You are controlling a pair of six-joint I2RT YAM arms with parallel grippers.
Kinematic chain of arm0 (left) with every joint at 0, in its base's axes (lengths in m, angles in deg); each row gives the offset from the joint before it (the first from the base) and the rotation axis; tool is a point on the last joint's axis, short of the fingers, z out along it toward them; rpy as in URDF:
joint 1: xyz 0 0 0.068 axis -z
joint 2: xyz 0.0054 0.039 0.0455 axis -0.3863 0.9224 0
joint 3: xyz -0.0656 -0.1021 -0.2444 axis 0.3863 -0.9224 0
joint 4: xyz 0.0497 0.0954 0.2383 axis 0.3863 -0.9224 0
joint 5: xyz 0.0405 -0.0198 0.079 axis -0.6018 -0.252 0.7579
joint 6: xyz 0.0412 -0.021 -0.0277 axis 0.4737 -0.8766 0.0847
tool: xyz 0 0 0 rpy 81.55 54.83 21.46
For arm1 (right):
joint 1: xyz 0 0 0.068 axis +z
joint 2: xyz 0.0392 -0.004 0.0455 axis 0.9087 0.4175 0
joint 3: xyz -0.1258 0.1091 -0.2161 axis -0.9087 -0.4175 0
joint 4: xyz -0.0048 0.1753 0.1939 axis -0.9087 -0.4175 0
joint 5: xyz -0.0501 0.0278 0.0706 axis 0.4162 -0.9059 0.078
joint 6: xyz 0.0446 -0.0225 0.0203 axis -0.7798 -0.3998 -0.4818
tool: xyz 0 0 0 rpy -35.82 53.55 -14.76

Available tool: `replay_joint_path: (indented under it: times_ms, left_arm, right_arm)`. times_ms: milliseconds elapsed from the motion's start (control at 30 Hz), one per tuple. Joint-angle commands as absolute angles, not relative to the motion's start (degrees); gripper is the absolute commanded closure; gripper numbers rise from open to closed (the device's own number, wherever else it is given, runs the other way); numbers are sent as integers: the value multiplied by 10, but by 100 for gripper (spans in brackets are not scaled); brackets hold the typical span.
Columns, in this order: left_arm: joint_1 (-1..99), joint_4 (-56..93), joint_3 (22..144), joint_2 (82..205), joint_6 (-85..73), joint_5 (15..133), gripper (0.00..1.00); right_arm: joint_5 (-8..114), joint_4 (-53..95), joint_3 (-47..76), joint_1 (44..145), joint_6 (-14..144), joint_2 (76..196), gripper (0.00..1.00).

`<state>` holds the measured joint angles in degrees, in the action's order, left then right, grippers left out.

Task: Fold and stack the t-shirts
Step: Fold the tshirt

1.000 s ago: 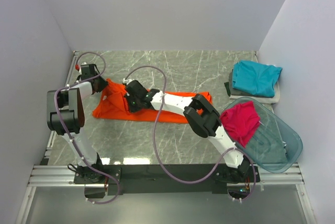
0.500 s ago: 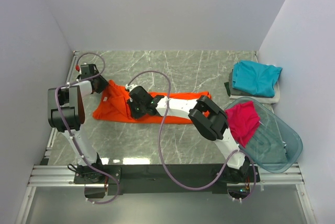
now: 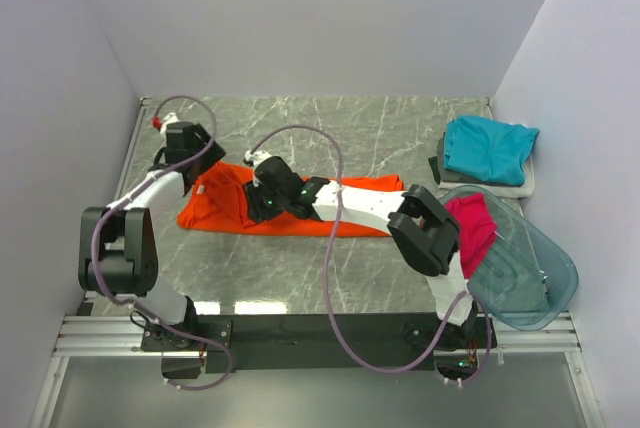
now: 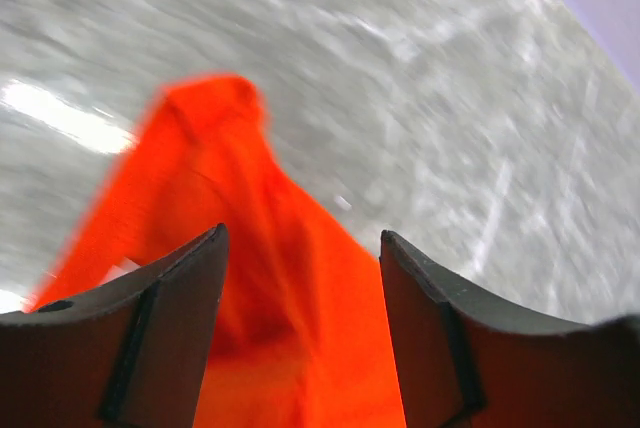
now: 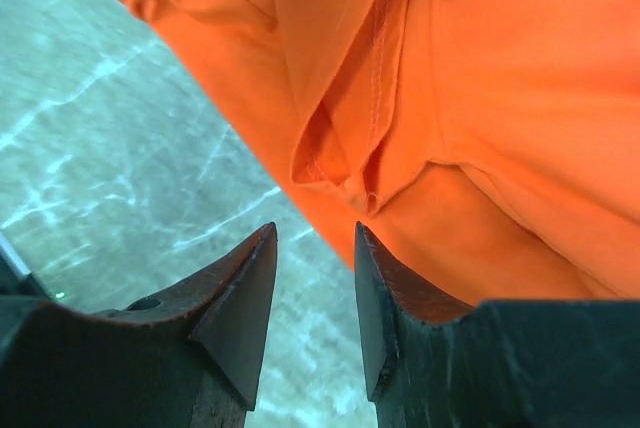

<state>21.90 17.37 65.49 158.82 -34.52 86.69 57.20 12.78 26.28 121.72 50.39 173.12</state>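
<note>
The bright orange t-shirt [image 3: 215, 208] lies stretched left to right on the marble table [image 3: 380, 138], its left part folded over. My left gripper [image 3: 200, 161] hovers at the shirt's far left corner. In the left wrist view that gripper [image 4: 300, 238] is open, with orange cloth [image 4: 250, 198] lying loose under the gap. My right gripper [image 3: 262, 200] is over the shirt's left-middle. Its jaws [image 5: 313, 233] stand open over bare table beside the shirt's hem [image 5: 480, 98]. A teal t-shirt [image 3: 490, 148] rests on a pale one [image 3: 490, 188] at the back right. A magenta t-shirt [image 3: 470, 230] hangs over the tub's rim.
A clear bluish plastic tub [image 3: 525, 278] sits at the right front beside the right arm's base. White walls close in the table on the left, back and right. Purple cables loop above both arms.
Both grippers have opened and let go of the orange shirt. The left gripper has risen above the shirt's far left corner. The right arm has risen above the shirt.
</note>
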Motion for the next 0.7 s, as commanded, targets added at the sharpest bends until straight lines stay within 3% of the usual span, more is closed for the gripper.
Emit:
replay_joint_path:
  times_ms: [0, 667]
  left_arm:
    - [257, 147, 625, 1553, -343, 902, 32]
    - [315, 32, 685, 1628, -313, 933, 34]
  right_arm:
    - [589, 145, 227, 1197, 504, 1664, 56]
    - [593, 209, 9, 1095, 473, 1513, 56]
